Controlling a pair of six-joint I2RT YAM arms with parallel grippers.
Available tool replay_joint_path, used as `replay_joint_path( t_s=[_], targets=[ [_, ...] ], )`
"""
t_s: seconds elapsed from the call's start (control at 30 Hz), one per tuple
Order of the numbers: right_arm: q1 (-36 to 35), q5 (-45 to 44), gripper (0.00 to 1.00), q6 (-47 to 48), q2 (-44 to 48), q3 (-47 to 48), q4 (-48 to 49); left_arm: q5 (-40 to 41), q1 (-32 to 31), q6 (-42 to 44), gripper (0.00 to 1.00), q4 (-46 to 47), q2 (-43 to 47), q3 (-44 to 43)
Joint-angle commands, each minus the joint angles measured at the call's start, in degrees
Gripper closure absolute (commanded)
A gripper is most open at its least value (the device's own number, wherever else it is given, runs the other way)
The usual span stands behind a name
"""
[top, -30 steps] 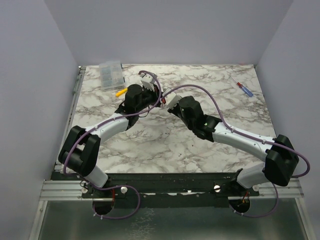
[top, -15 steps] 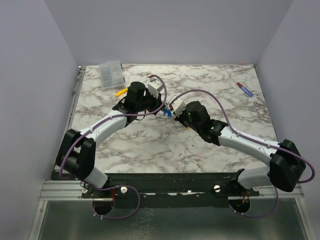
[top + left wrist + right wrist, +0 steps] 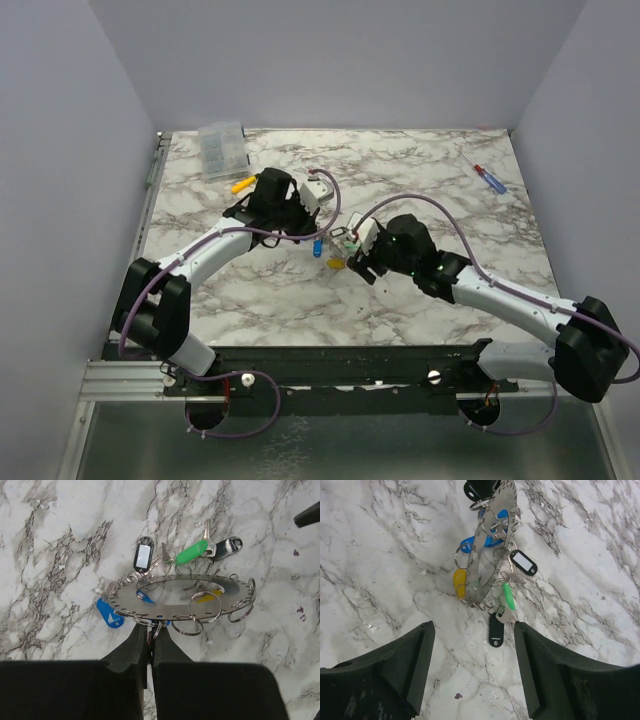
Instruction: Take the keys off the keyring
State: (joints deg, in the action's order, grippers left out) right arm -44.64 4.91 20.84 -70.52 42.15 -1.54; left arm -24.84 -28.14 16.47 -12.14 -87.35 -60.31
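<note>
The keyring (image 3: 180, 600), a flat grey disc with rim holes and small split rings, hangs just over the marble. My left gripper (image 3: 150, 628) is shut on its near rim. On or beside it are the keys: a green tag (image 3: 191, 554), a white-faced black tag (image 3: 143, 555), a blue tag (image 3: 109, 614) and a yellow one (image 3: 207, 598). A black-headed key (image 3: 495, 630) is beside the green tag; whether it is still attached to the ring I cannot tell. My right gripper (image 3: 475, 670) is open, a short way back from the edge-on keyring (image 3: 492, 545). In the top view my left gripper (image 3: 316, 225) and my right gripper (image 3: 350, 256) face each other at mid-table.
At the back left stands a clear plastic box (image 3: 222, 150), with a yellow-handled screwdriver (image 3: 242, 184) just in front of it. A red-and-blue screwdriver (image 3: 489, 179) lies at the back right. Lilac walls close in three sides of the marble table (image 3: 450, 210).
My right gripper has opened and drawn back toward the near right. My left arm has carried the keyring nearer.
</note>
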Motion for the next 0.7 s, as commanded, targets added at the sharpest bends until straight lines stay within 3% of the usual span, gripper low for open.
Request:
replay_joint_path(
  t_s=[0.0, 0.13, 0.33, 0.43, 0.57, 0.67],
  targets=[
    [3.64, 12.18, 0.26, -2.82, 2.26, 4.09, -6.29, 0.69, -0.26, 13.64, 1.00, -11.42, 0.90, -4.57],
    [8.34, 20.19, 0.25, -3.90, 3.33, 7.76, -9.75, 4.96, -1.02, 26.87, 1.00, -18.51, 3.28, -5.30],
    [15.26, 32.33, 0.26, -5.49, 0.96, 11.50, -11.45, 7.58, -3.33, 41.15, 1.00, -22.04, 7.13, -6.19],
    [19.65, 38.81, 0.30, -6.63, -1.08, 12.90, -9.89, 8.16, -5.51, 49.01, 1.00, -21.88, 10.37, -3.90],
    [20.40, 41.82, 0.34, -6.86, -2.01, 11.01, -4.10, 8.78, -7.42, 58.75, 1.00, -20.52, 14.37, -0.07],
    [20.39, 44.33, 0.37, -8.56, -2.93, 9.16, 0.22, 9.01, -8.98, 60.26, 1.00, -19.41, 15.40, 0.22]
  ],
)
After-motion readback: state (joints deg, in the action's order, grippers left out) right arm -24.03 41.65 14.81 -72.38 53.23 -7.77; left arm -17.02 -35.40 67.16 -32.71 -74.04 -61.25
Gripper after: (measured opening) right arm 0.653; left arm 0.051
